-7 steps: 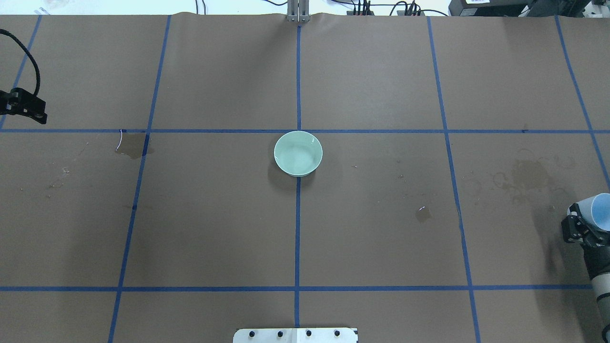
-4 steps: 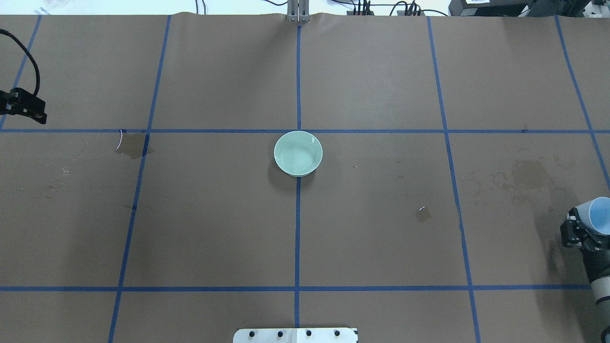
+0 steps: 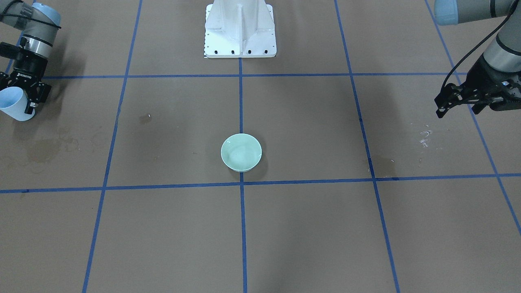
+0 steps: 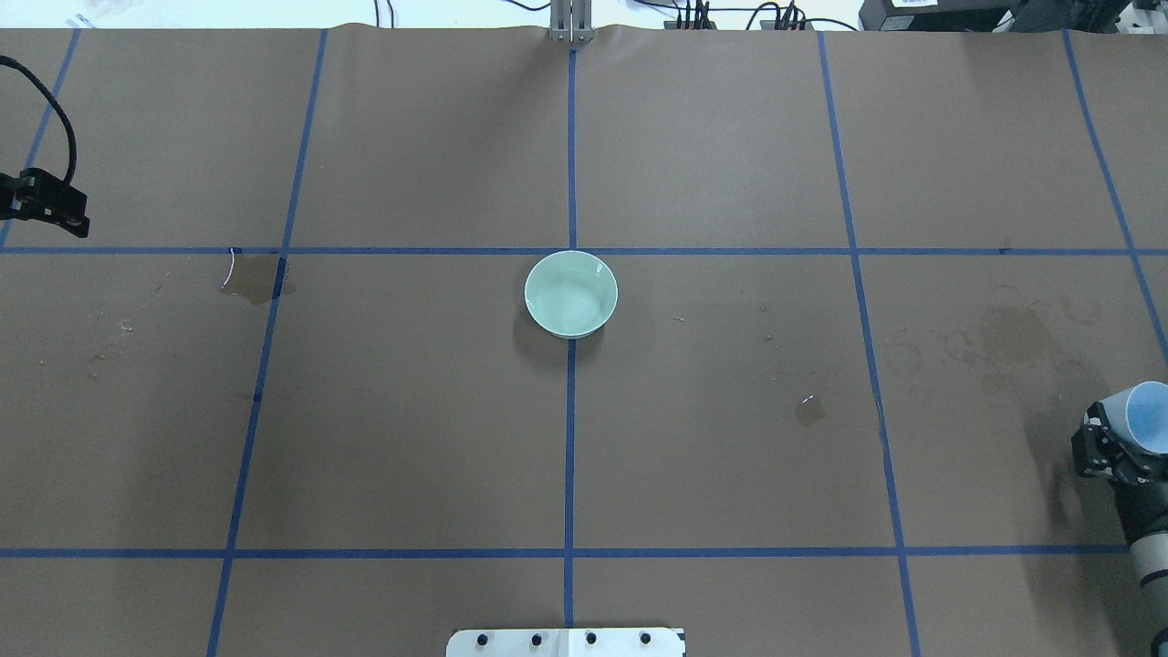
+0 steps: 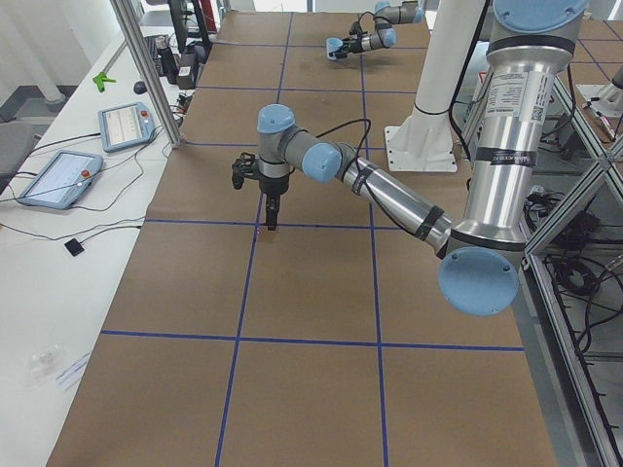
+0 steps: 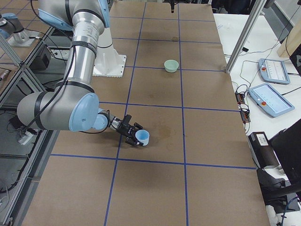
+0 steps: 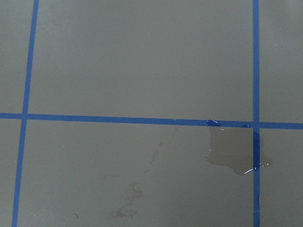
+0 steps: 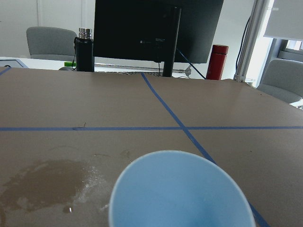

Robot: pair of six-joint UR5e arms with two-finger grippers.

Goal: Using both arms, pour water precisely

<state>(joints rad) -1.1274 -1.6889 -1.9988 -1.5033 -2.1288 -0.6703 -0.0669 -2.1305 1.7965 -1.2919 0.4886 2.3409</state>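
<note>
A mint-green bowl [image 4: 571, 294] is set upright at the middle of the brown tabletop [image 4: 411, 137], on the blue tape line that runs away from the white pedestal [image 3: 240, 28]. Faint glints are seen on its inner wall, but whether it holds liquid cannot be told. The right gripper [image 4: 1109, 438] is held low over the tabletop at the far right edge of the overhead view, well apart from the bowl, and its fingers are closed around a light-blue cup [image 4: 1148, 418]. In the right wrist view, the cup's rim fills the lower part of the picture with the mouth turned towards the camera, and no liquid can be made out in it. The left gripper [image 3: 441, 108] is held above the tabletop at the opposite end, far to the left of the bowl in the overhead view. Its fingers are wide open and nothing is held between them. The water [image 7: 232, 153] is seen for certain only as spills. 1 glinting puddle lies by a crossing of 2 tape lines under the left gripper's camera. A smaller wet patch [image 4: 810, 411] lies between the bowl and the cup, and a broad damp stain [image 4: 1013, 333] lies near the cup.
</note>
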